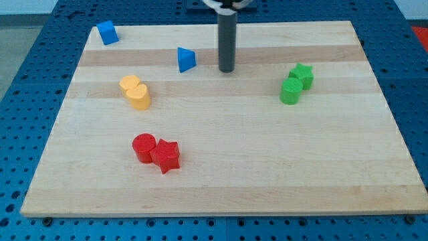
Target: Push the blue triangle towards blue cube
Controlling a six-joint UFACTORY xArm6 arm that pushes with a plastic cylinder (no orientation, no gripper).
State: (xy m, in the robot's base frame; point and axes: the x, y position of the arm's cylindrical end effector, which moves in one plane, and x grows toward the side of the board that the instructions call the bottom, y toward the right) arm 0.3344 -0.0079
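Observation:
The blue triangle (186, 59) lies on the wooden board (267, 161) near the view's top, left of centre. The blue cube (107, 33) sits at the board's top left corner, well apart from the triangle. My tip (227, 70) stands on the board just to the right of the blue triangle, a short gap away and not touching it. The dark rod rises straight up from the tip to the view's top edge.
Two yellow blocks (136, 92) sit together at the left, below the triangle. A red cylinder (144, 147) and a red star (165, 156) touch at the lower left. A green star (302, 75) and a green cylinder (290, 92) sit at the right.

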